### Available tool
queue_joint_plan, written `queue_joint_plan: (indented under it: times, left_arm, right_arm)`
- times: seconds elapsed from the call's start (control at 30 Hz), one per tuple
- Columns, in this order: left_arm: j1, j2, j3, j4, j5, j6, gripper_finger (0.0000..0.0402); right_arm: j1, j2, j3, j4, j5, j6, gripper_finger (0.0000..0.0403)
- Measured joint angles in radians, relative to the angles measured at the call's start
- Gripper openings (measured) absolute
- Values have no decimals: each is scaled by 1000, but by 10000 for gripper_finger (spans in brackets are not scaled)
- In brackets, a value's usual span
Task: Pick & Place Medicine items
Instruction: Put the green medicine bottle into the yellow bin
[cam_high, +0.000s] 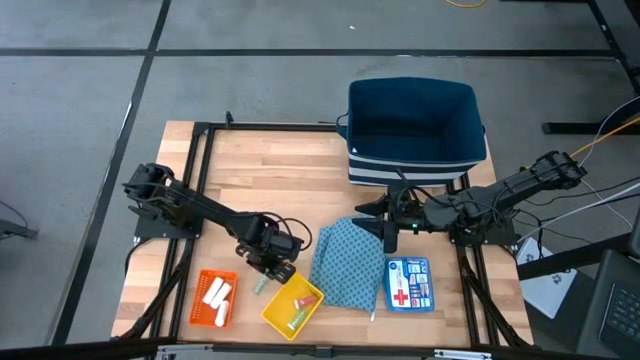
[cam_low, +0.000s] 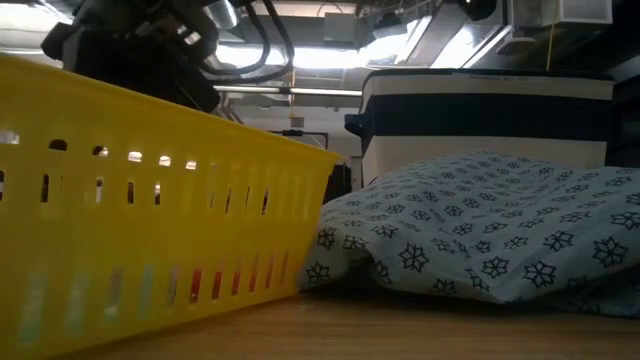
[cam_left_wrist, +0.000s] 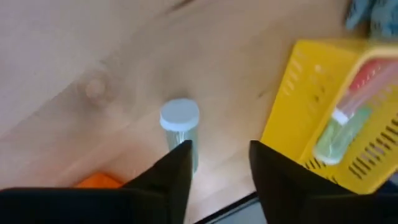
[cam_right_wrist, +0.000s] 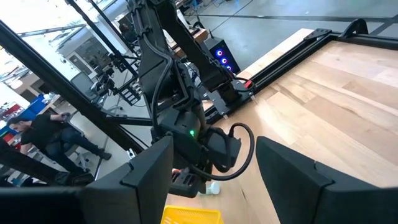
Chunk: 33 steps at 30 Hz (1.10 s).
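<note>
- The left tool (cam_left_wrist: 217, 163) hangs just beside the yellow basket (cam_high: 292, 304), fingers parted, with a white-capped green bottle (cam_left_wrist: 180, 127) lying on the desk (cam_high: 280, 170) at one fingertip, gripped by nothing.
- Looks like a pick in hand; next I'd guess it must straddle the bottle, close, and lift over the basket wall.
- Other medicine sticks (cam_left_wrist: 348, 115) lie inside the basket.
- The right tool (cam_high: 392, 228) waits half open, empty, farther off beyond the patterned cloth (cam_high: 347, 265).
- Workshop racks and a seated person (cam_right_wrist: 38, 134) are behind.
</note>
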Motion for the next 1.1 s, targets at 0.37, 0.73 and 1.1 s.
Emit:
queue_joint_plan:
  times: [0.37,0.73,1.1]
  left_arm:
    - [-49,21,-36,23,-23,-77,226]
    - [-64,43,-51,41,-103,-88,217]
    - [-77,148,-48,90,-58,-90,178]
  right_arm:
    - [0,0,0,-2,-1,0,231]
    - [0,0,0,-7,-1,-3,231]
    - [0,0,0,-11,3,5,231]
